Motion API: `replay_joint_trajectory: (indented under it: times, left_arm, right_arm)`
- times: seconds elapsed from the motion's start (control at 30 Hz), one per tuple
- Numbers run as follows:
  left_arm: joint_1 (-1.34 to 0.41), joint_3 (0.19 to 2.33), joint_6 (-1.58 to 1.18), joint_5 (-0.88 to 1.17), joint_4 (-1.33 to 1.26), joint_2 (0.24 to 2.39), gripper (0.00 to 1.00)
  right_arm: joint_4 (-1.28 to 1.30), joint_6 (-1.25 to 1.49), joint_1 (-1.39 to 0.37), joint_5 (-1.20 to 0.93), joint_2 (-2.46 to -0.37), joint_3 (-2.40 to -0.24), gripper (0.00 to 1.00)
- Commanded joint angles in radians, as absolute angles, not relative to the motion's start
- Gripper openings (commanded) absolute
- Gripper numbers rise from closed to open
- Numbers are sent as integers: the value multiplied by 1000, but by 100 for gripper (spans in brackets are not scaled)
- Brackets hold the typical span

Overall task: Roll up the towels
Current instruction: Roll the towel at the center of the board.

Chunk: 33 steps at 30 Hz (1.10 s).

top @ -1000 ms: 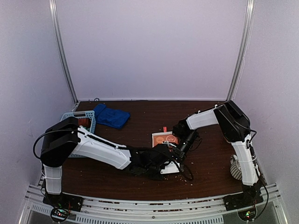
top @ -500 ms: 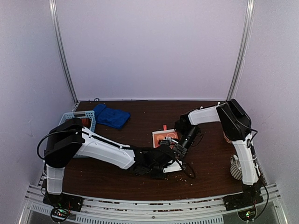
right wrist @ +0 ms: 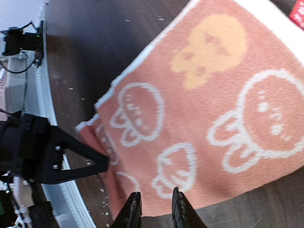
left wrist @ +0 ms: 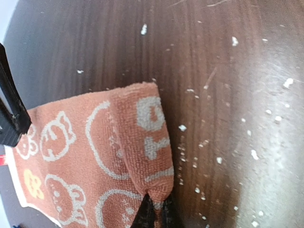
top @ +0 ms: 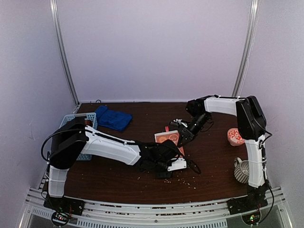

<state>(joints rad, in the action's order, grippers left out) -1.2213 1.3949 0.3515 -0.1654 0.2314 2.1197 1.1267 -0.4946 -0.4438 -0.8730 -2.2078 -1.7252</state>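
An orange towel (top: pixel 166 137) with a white pattern lies near the table's middle. Its near edge (left wrist: pixel 147 137) is folded over into a narrow strip. My left gripper (left wrist: pixel 156 206) is shut on the end of that fold, and it shows low beside the towel from above (top: pixel 170 152). My right gripper (right wrist: pixel 154 201) hovers over the towel's flat part (right wrist: pixel 213 109) with its fingers apart and nothing between them, and it hangs at the towel's far right corner (top: pixel 182 134). A plain blue towel (top: pixel 113 118) lies bunched at the back left.
A light blue basket (top: pixel 77 124) stands at the left, half hidden by my left arm. An orange-and-white patterned bowl (top: pixel 233 137) sits at the right. A white ribbed object (top: pixel 241 171) stands near the right arm's base. White crumbs dot the dark wooden table (top: pixel 142 114).
My left gripper has closed on the towel's folded edge. My right gripper has opened, let go of the towel and drawn back toward the far side, uncovering the bowl.
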Motion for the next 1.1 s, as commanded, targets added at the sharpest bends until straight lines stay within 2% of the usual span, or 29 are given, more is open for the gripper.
replay_joint_trajectory:
  times: [0.0,0.27,0.43,0.6,0.73,0.93,1.0,1.07]
  left_arm:
    - [-1211,1457,296,33,467,2132,0]
    - [-1212,1439,216,233,538,2075,0]
    - [-1211,1426,203,236,540,2074,0]
    - [-1189,1441,167,308,540,2092,0]
    - [-1122,1441,111,468,507,2109,0]
    - [-1007,1445,-16,777,442,2182,0]
    - [-980,1464,-61,850,444,2215,0]
    - [-959,1488,-94,910,456,2257,0]
  right_arm:
    - [944,-374,-477,-647,-2192,-1684,22]
    - [921,-380,-570,-627,-2212,-1626,21]
    - [990,-418,-572,-688,-2197,-1680,23]
    - [989,-380,-461,-662,-2010,-1776,32]
    - [967,-345,-351,-768,-1845,-1807,32]
    - [818,-344,-308,-1020,-1541,-1596,32]
    - [832,-434,-349,-1101,-1433,-1507,32]
    - [872,-540,-428,-1060,-1358,-1435,32]
